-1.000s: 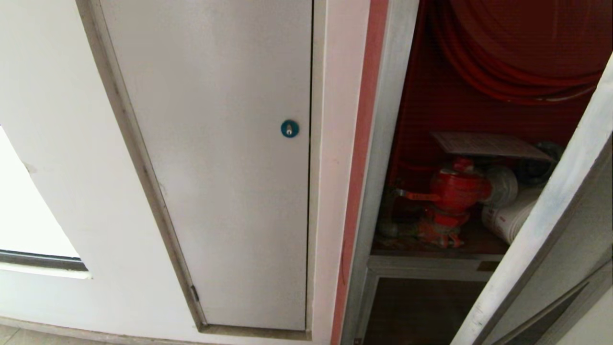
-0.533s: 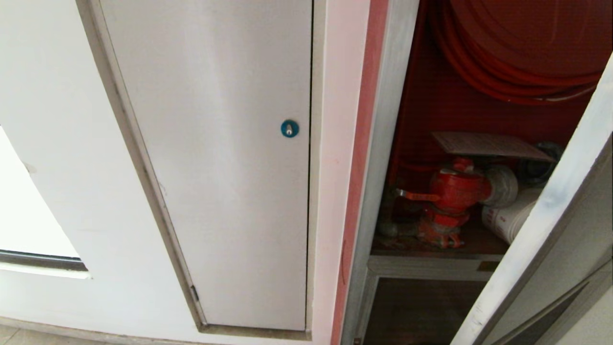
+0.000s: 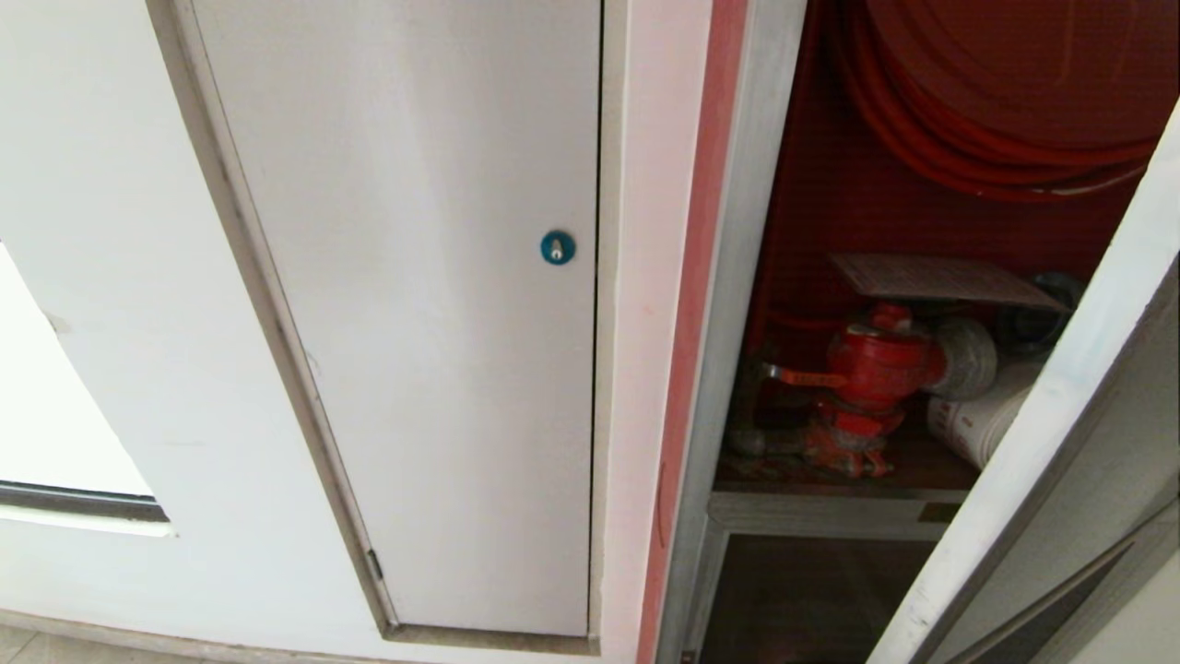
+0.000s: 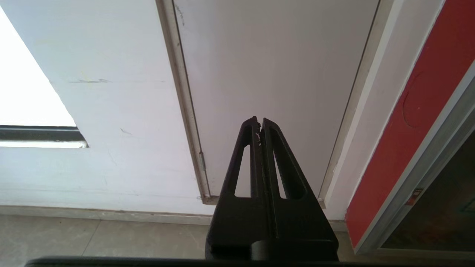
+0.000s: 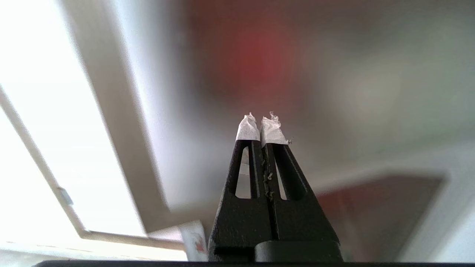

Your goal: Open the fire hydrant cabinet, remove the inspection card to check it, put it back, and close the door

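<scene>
The fire hydrant cabinet (image 3: 737,277) stands open on the right of the head view, red inside. The inspection card (image 3: 940,277) lies flat on top of the red valve (image 3: 876,369), under the coiled red hose (image 3: 996,92) and beside a rolled white hose (image 3: 986,415). The door (image 3: 1060,415) is swung out, and its silver edge crosses the right side. Neither gripper shows in the head view. My right gripper (image 5: 260,122) is shut and empty, its taped tips pointing at a blurred red and grey area. My left gripper (image 4: 259,124) is shut and empty, low before the white door.
A plain white door (image 3: 415,323) with a round blue lock (image 3: 557,247) fills the wall left of the cabinet. A lower dark panel (image 3: 811,590) sits under the cabinet shelf. Grey floor tiles (image 4: 92,237) run along the wall's foot.
</scene>
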